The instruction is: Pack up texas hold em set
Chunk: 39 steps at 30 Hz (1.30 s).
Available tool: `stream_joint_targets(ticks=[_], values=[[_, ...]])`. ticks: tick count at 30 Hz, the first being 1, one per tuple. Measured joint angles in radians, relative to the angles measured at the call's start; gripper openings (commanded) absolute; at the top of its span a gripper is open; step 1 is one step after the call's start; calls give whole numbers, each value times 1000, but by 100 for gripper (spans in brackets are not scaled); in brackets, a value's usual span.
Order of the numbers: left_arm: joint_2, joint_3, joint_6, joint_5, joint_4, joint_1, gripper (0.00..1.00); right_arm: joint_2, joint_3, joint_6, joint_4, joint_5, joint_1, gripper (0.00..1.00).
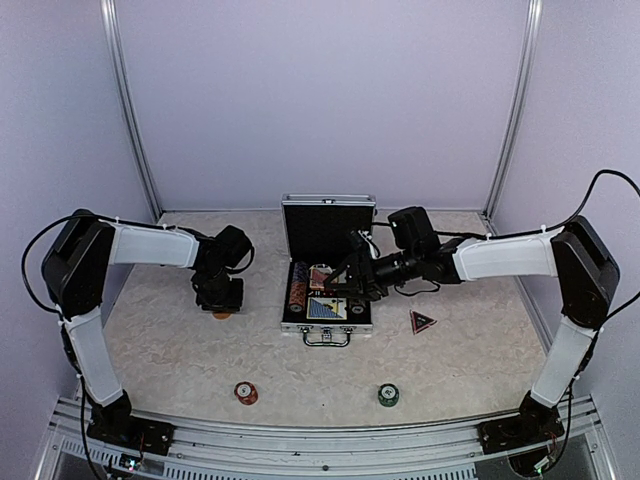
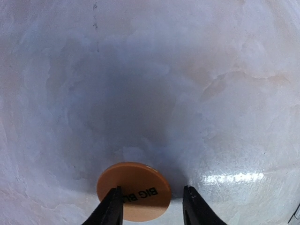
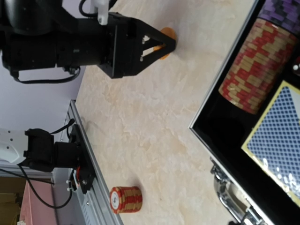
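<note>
The silver case (image 1: 326, 322) lies open at the table's middle, lid (image 1: 328, 218) upright. It holds chip stacks (image 3: 255, 70), a blue card deck (image 3: 276, 145) and a red deck (image 1: 320, 276). An orange round disc (image 2: 133, 190) marked "BIG BL" lies flat on the table. My left gripper (image 2: 152, 206) stands astride it, open: one fingertip (image 2: 112, 208) overlaps the disc, the other (image 2: 194, 206) is a little off its edge. My right gripper (image 1: 338, 285) hovers over the case; its fingers are not visible in the right wrist view. The red-black triangle marker (image 1: 422, 321) lies right of the case.
A red chip stack (image 1: 245, 392) and a green chip stack (image 1: 388, 395) stand near the front edge. The red stack (image 3: 125, 199) sits close to the metal rail (image 3: 89, 164). The case handle (image 3: 229, 197) faces the front. Walls enclose the table on three sides.
</note>
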Motion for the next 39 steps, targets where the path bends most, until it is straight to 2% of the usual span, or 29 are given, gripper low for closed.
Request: stream_joint_targets(ticks=[4, 8, 20, 29, 39], values=[[-2, 0, -1, -14, -30, 4, 57, 0, 2, 0, 0, 3, 5, 69], [-11, 1, 0, -15, -57, 25, 69, 0, 3, 0, 0, 3, 6, 69], [-21, 21, 15, 23, -94, 53, 89, 0, 14, -1, 0, 3, 6, 69], [-21, 13, 26, 73, -100, 81, 89, 0, 14, -1, 0, 6, 7, 69], [-16, 2, 30, 102, -100, 83, 76, 0, 14, -1, 0, 8, 10, 69]])
